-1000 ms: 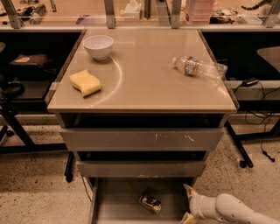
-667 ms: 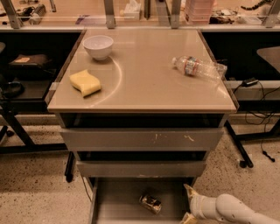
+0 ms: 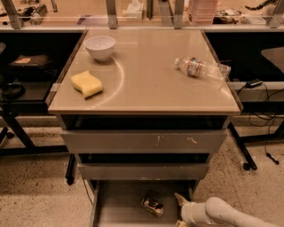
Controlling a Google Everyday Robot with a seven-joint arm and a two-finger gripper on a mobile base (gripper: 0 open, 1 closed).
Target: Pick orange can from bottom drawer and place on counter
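The orange can [image 3: 153,206] lies on its side on the grey floor of the open bottom drawer [image 3: 120,208], near the middle. My gripper [image 3: 178,210] is at the drawer's right side, just right of the can and apart from it. Its two pale fingers are spread open, one fingertip [image 3: 179,198] above and one at the frame's bottom edge, with nothing between them. The white arm runs off to the lower right. The beige counter [image 3: 151,84] tops the grey drawer cabinet above.
On the counter are a white bowl [image 3: 100,46], a yellow sponge [image 3: 86,84] and a clear plastic bottle [image 3: 202,68] lying on its side. Two upper drawers [image 3: 144,141] stand closed over the bottom drawer. A cluttered bench [image 3: 133,11] runs behind.
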